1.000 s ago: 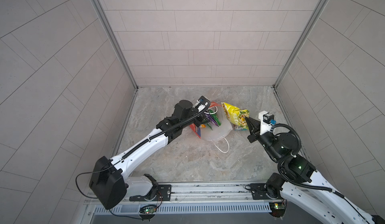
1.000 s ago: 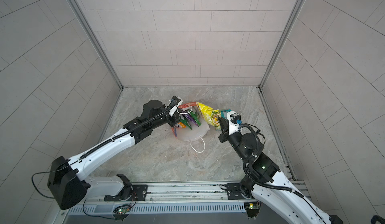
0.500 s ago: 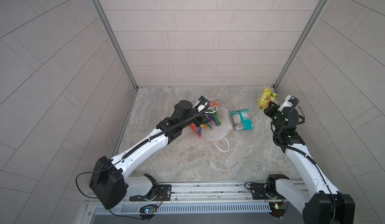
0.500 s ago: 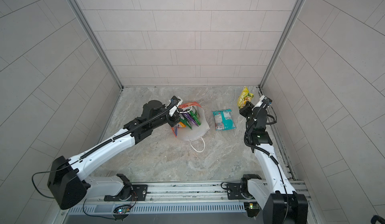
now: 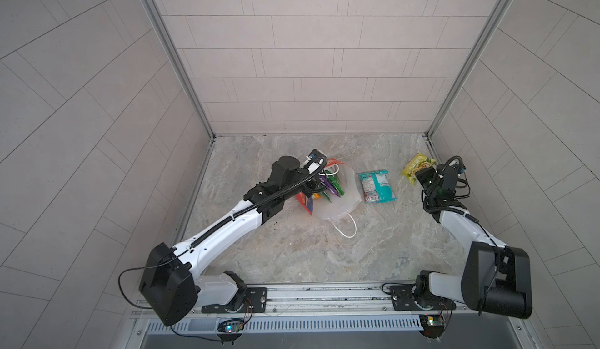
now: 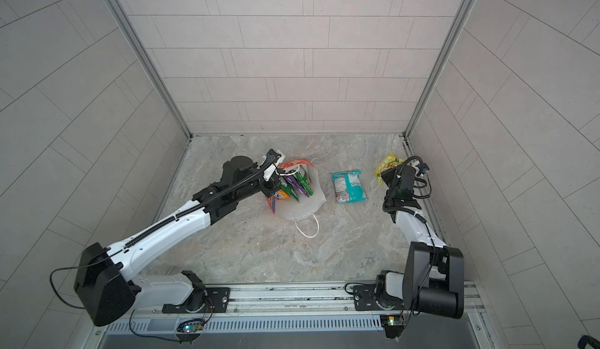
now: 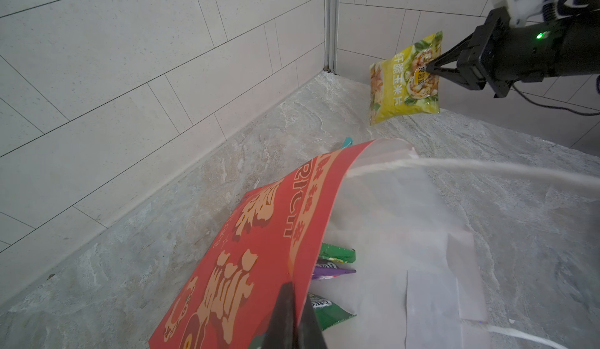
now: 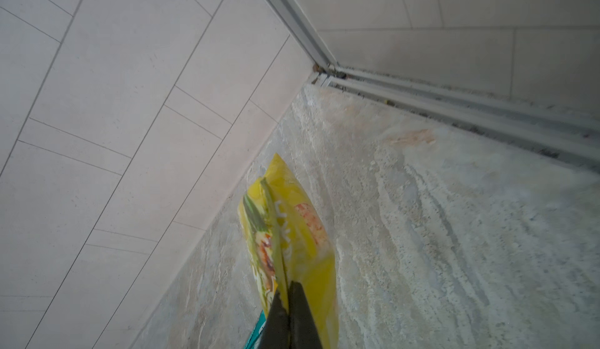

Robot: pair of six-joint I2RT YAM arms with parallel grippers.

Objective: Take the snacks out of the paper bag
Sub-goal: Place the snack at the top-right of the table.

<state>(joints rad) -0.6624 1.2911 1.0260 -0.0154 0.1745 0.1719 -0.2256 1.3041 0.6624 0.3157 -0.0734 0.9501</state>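
The red paper bag (image 5: 349,194) (image 6: 311,198) lies on its side mid-table, its white inside showing. My left gripper (image 7: 293,293) is shut on its red upper wall (image 7: 259,233) and holds the mouth open. Green and purple snacks (image 5: 331,185) (image 7: 337,254) lie inside. A teal packet (image 5: 376,186) (image 6: 349,186) rests flat on the table right of the bag. Near the far right corner my right gripper (image 8: 287,287) (image 7: 430,68) is shut on a yellow packet (image 5: 415,168) (image 8: 292,233), which hangs just above the table.
Tiled walls close the table on three sides, and a metal track (image 8: 454,110) runs along the right wall beside the yellow packet. A white cord handle (image 5: 345,230) trails from the bag toward the front. The arm bases sit on the front rail (image 5: 324,295).
The right arm carried the yellow packet from beside the bag to the far right corner, uncovering the teal packet on the table. The left arm and bag stayed still.
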